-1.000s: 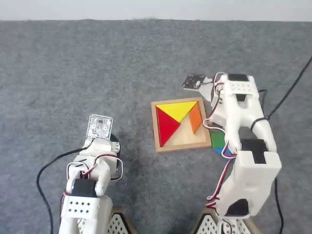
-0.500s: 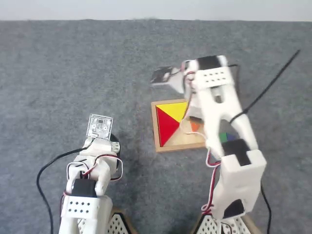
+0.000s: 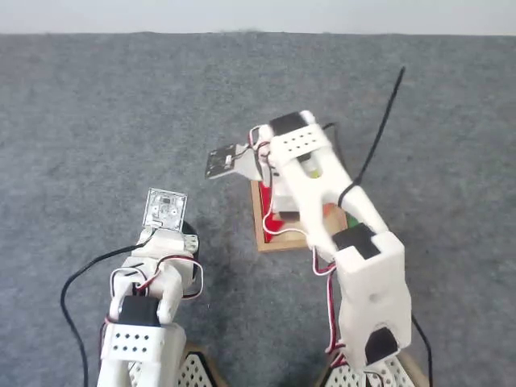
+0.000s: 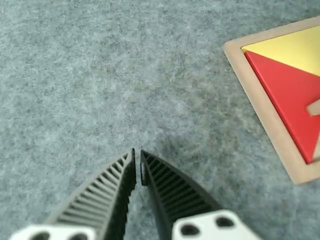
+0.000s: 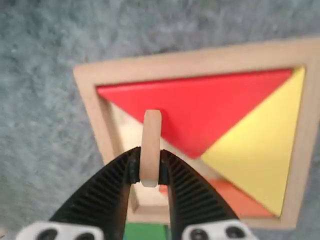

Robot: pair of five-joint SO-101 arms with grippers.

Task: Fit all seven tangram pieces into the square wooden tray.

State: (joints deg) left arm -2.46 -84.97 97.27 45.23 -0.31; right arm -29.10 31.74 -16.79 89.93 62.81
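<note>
High view, left to right. Your left arm (image 3: 153, 290) sits at 7 o'clock on the grey table (image 3: 97, 105). Its left gripper (image 4: 138, 156) is clenched on nothing, over the felt. The tray (image 3: 274, 242) lies near centre, at 3 o'clock from that gripper. It holds a red triangle (image 5: 195, 102), a yellow triangle (image 5: 255, 135) and an orange piece (image 5: 235, 200). Your right gripper (image 5: 149, 165) hangs over the tray, grasping a pale wooden piece (image 5: 151, 135) edge-on. A green piece (image 5: 145, 232) lies just outside the rim.
</note>
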